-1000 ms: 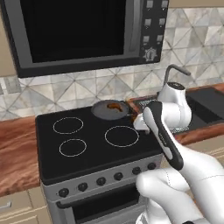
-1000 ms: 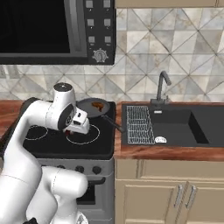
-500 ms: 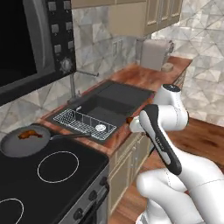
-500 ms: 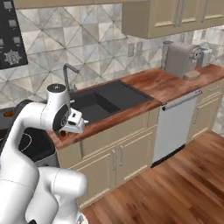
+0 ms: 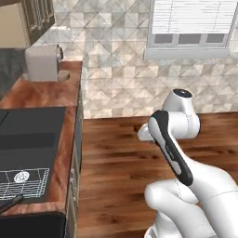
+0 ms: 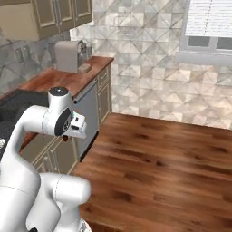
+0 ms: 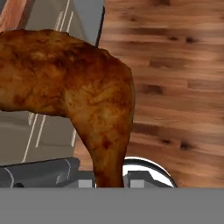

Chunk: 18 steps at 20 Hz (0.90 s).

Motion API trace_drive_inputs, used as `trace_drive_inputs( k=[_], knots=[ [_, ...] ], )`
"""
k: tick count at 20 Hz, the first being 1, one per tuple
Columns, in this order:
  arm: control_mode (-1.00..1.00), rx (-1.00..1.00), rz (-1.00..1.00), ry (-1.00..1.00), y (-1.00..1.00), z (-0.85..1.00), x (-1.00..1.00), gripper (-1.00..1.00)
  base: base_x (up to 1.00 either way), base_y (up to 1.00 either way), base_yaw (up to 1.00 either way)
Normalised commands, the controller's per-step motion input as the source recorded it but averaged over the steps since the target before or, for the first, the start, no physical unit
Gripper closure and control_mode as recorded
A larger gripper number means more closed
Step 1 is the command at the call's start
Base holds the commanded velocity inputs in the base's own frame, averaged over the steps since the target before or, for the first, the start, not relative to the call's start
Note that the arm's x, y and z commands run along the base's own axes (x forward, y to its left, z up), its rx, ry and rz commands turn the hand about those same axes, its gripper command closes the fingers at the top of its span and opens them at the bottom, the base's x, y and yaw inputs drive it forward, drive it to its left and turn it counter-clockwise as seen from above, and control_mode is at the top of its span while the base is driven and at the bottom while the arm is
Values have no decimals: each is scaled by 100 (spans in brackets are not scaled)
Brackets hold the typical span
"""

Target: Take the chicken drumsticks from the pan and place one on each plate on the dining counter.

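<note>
Glossy brown wood floor (image 6: pixel 154 158) spreads below your gripper (image 7: pixel 109 181), tiled wall (image 6: pixel 145 68) beyond. You've got it clenched on a curved, mottled drumstick (image 7: pixel 87 100) rising from the jaws.

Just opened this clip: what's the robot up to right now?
The robot arm is carrying one chicken drumstick, clamped in its shut gripper, which the hand view shows from close up. The base views look across a wooden floor toward a tiled wall with a window. A wood-topped counter with a dark sink and a coffee machine runs along the arm's left. The drumstick hangs above floor and cabinet fronts, not yet set down on any plate.
</note>
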Motion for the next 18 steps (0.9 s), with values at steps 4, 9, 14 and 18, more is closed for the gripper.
trace_drive_inputs(
  k=[4,9,14,18],
  knots=[
    [100,0,0,0,0,0,0,100,0,5,-100],
    [100,0,0,0,0,0,0,100,0,6,-100],
    [100,0,0,0,0,0,0,100,0,5,-100],
    [100,0,0,0,0,0,0,100,0,4,-100]
  ],
)
